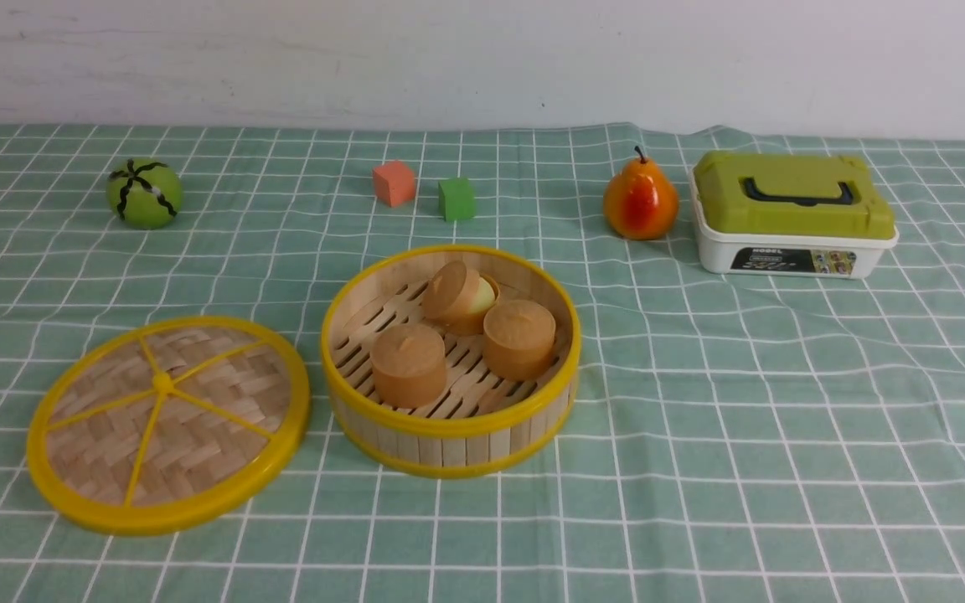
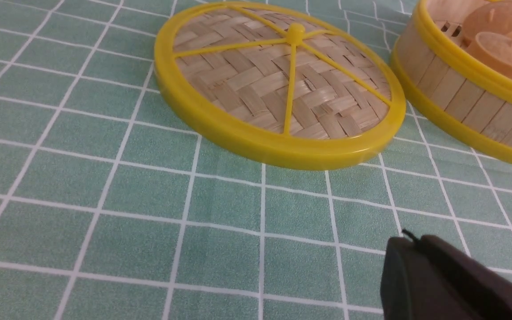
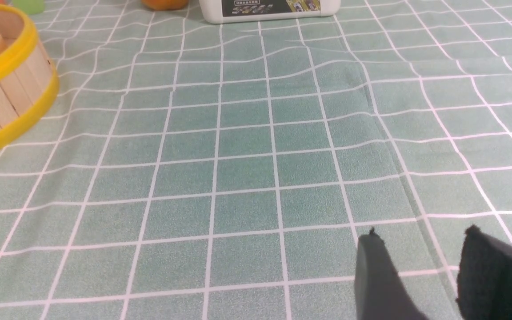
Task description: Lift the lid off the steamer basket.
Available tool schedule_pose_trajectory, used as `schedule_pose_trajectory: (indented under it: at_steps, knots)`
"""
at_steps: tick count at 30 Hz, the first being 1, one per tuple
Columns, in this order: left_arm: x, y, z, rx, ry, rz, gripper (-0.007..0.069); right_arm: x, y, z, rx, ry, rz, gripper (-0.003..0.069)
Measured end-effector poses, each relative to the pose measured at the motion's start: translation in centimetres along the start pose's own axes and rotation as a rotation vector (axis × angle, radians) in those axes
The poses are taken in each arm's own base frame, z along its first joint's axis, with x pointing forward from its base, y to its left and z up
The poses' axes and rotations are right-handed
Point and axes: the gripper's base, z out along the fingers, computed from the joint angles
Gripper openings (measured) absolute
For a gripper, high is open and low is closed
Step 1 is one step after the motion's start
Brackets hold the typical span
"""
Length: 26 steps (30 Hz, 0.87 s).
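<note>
Lying flat on the green checked tabletop [image 1: 700, 435], the lid [image 1: 168, 423] sits just to the left of the steamer basket [image 1: 449, 431], its yellow rim close beside the basket's wall; whether the two rims touch cannot be told. The lid faces up, five yellow spokes meeting at its central knob over the woven bamboo. The basket stands open near the middle of the tabletop, holding three tan round cakes [image 1: 409, 364]: two upright on the slatted floor, the third tipped on its side toward the far wall.

Farther back, a green ball with black stripes [image 1: 144, 193] rests at the far left, an orange cube [image 1: 394, 182] and a green cube [image 1: 456, 199] stand just beside each other near the far middle, and a pear [image 1: 640, 203] sits just left of a white box with an olive-green lid [image 1: 792, 213] at the far right.

Neither arm shows in the front view. In the left wrist view the left claw [image 2: 409, 249] hangs over bare cloth on the near side of the lid, its dark fingers drawn together and gripping nothing. In the right wrist view the right claw [image 3: 420, 249] hangs over bare cloth to the right of the basket, its two fingers parted by a narrow gap, empty.
</note>
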Motion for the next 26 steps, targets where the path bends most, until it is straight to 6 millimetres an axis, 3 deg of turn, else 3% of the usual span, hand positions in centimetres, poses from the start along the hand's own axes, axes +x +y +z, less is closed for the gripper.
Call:
schedule_pose_trajectory:
  at_steps: [26]
  knots:
    - [0.02, 0.01, 0.00, -0.001, 0.003, 0.000, 0.0028, 0.00, 0.00, 0.00, 0.000, 0.000, 0.000, 0.0241]
